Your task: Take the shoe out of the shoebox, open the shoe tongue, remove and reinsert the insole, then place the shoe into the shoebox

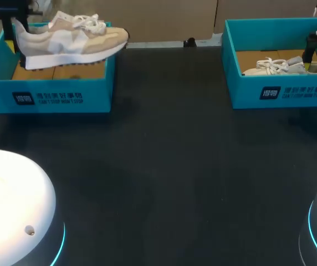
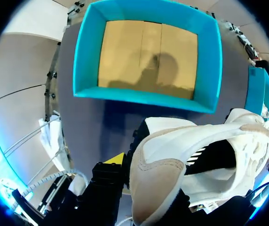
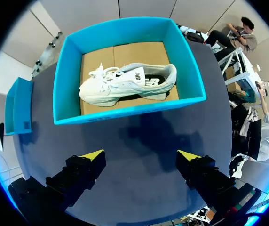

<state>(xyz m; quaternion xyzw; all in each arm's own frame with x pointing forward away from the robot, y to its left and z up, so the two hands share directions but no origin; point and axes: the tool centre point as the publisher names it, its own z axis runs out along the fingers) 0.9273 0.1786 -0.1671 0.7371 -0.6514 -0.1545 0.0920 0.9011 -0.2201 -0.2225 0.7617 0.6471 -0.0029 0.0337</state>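
A beige and white shoe hangs level above the left teal shoebox, toe pointing right. My left gripper is shut on its heel. In the left wrist view the heel fills the space between the fingers; one yellow fingertip shows and the other is hidden. That left shoebox below holds only its cardboard floor. My right gripper hangs open, fingers wide apart, over the table in front of the right shoebox. In it a white shoe stands upright on its sole.
The right shoebox with its white shoe stands at the table's back right, my right gripper over the table in front of it. Dark table spans between and in front of the two boxes.
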